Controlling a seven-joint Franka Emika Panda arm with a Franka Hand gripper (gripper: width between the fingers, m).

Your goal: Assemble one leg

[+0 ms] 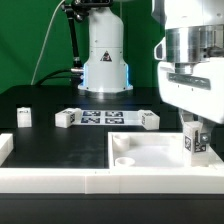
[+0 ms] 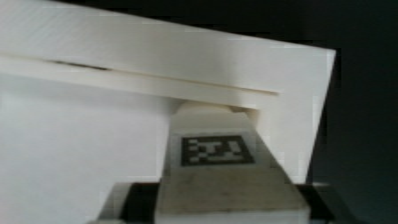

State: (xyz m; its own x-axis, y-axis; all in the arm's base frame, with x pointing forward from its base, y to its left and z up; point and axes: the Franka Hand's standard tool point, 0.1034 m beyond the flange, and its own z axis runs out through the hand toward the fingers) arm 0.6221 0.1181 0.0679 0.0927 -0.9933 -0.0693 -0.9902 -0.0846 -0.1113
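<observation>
The leg (image 1: 193,143) is held upright, clamped between the closed fingers of the gripper (image 1: 192,128), its long axis vertical, directly above the panel (image 1: 150,155) near a corner.

A green backdrop (image 1: 40,35) fills the rear of the exterior view, evenly lit and plain. In front of it a dark cable (image 1: 50,45) curves down toward the black table (image 1: 60,140), whose matte top takes up the middle of the scene. A white raised border (image 1: 50,178) runs along the table's near edge, bright under the light. In the wrist view only a dark strip (image 2: 365,110) shows behind the white surfaces, too blurred to tell more.
</observation>
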